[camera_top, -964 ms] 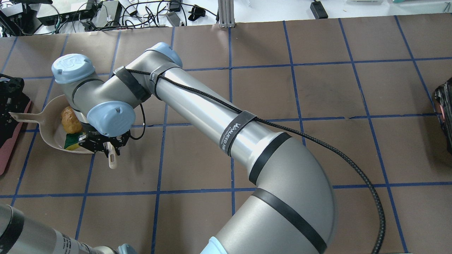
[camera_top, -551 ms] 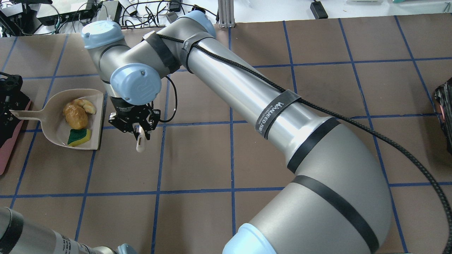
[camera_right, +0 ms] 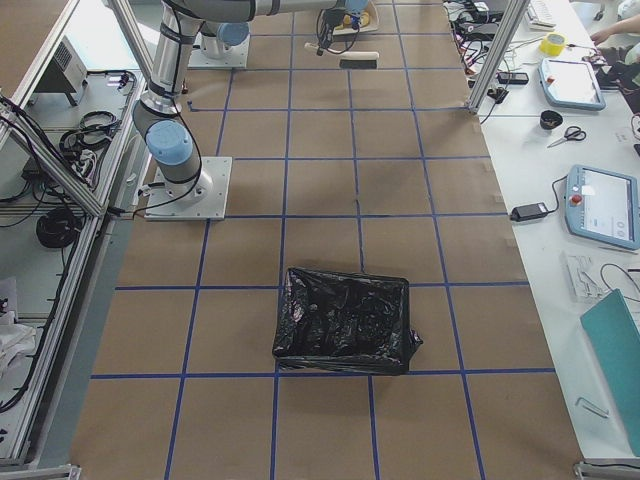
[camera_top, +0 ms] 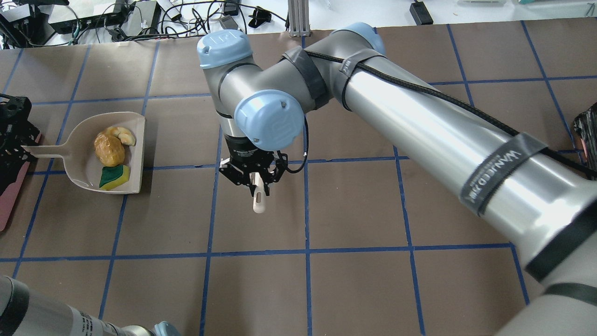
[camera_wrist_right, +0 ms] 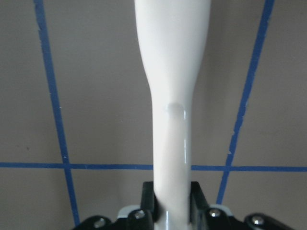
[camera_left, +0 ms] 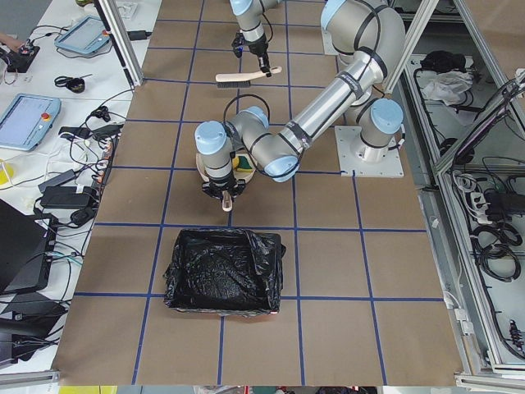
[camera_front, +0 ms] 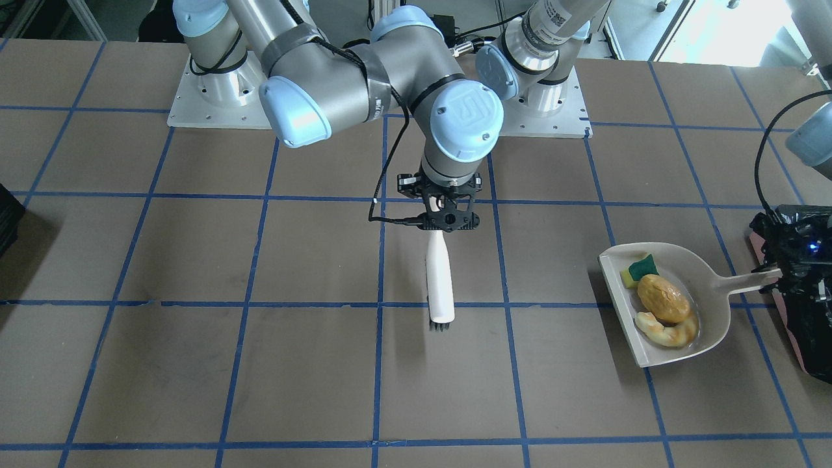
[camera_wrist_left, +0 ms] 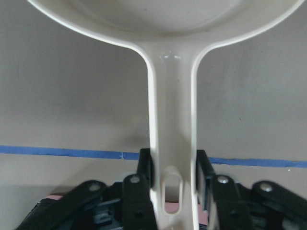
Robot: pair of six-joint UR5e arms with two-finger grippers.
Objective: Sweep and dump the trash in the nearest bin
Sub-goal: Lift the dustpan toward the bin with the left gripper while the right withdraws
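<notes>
The beige dustpan is held up over the table's left with the brown potato lump, the tan croissant piece and the yellow-and-green sponge inside it. My left gripper is shut on the dustpan's handle, right beside the bin, pink-sided with a black bag. My right gripper is shut on a white-handled brush and holds it bristles down near the table's middle, well apart from the dustpan.
The bin sits just beyond the dustpan's handle end. A second black-lined bin stands at the table's opposite end and shows at the overhead view's right edge. Cables and devices lie past the far edge.
My right arm has swung away from the dustpan toward the table's middle, carrying the brush. The croissant, hidden before, now shows. The dustpan and left gripper have barely moved.
</notes>
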